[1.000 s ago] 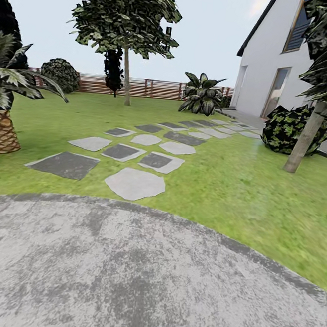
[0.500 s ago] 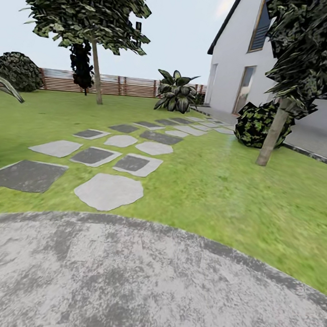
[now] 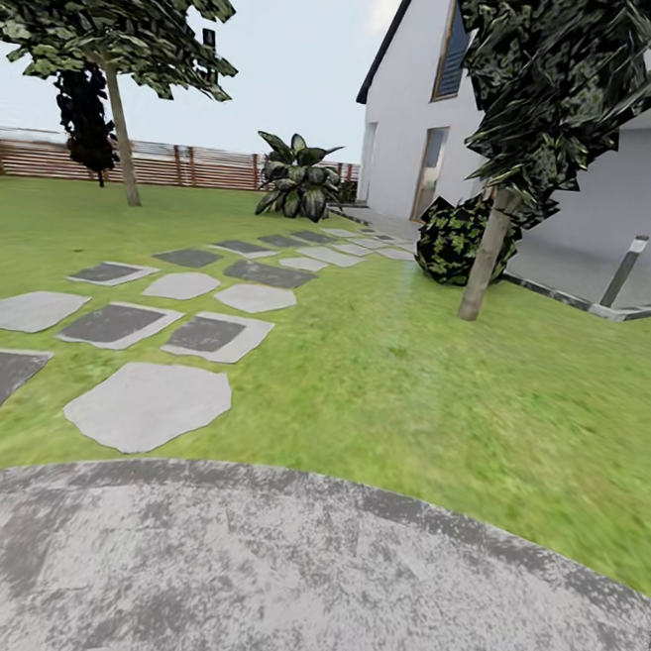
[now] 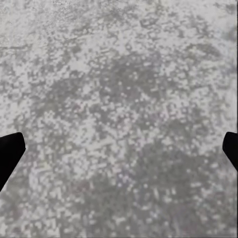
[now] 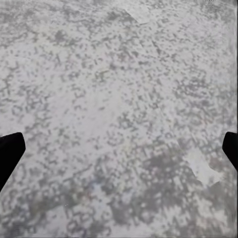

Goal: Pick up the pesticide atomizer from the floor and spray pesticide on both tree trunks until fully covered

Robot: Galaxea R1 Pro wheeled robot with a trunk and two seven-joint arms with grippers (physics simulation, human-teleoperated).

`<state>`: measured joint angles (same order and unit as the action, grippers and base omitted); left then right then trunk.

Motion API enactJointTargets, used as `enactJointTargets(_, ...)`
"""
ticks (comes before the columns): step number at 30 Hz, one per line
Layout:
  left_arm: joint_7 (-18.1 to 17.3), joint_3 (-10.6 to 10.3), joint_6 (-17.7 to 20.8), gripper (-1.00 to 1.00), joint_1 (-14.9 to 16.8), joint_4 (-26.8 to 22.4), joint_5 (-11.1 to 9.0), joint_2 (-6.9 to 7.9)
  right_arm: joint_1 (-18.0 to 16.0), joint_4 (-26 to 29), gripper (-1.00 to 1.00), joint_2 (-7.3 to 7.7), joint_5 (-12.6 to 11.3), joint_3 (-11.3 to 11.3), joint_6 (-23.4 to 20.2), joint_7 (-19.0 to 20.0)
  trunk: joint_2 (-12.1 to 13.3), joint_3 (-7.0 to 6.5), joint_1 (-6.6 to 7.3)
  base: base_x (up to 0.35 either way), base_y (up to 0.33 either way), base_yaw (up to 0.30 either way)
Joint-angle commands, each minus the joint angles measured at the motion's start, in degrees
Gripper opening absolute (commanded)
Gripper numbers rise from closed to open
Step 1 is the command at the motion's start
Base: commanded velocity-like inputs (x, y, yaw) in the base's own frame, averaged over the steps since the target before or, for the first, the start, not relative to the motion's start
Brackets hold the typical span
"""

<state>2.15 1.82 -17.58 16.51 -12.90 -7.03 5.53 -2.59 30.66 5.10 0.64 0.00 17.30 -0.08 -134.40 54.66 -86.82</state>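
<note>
Jaws: both grippers, left [image 4: 119,148] and right [image 5: 119,148], spread wide, empty, over grey paving [image 3: 282,570]. Trunk [image 3: 486,256] unsprayed; atomizer not yet picked up

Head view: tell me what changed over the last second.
The camera turned to the right, so the whole scene slid left. The palm left the picture's left edge, while the near tree trunk and house moved toward the centre, and a grey bollard came into view at right. Nothing in the garden itself moved. The grey paving stays underfoot.
</note>
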Motion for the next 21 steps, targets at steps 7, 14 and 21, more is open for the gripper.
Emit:
enactJointTargets(7,0.0,0.0,-0.2,1.0,0.0,0.0,-0.4,0.0,0.0,-0.1,1.0,0.0,0.1,0.0,0.2,0.0,0.0,0.05,-0.02,0.332,-0.141,-0.3)
enactJointTargets(14,0.0,0.3,-0.2,1.0,0.0,0.0,-0.4,0.0,0.0,0.0,1.0,0.0,0.1,0.0,0.2,0.0,0.0,0.05,-0.02,0.337,-0.053,-0.186)
enactJointTargets(21,-0.1,0.8,-0.3,1.0,-0.1,0.0,-0.4,0.0,0.0,-0.1,1.0,0.01,0.1,0.1,0.2,0.0,0.0,0.05,-0.02,0.34,-0.004,-0.02)
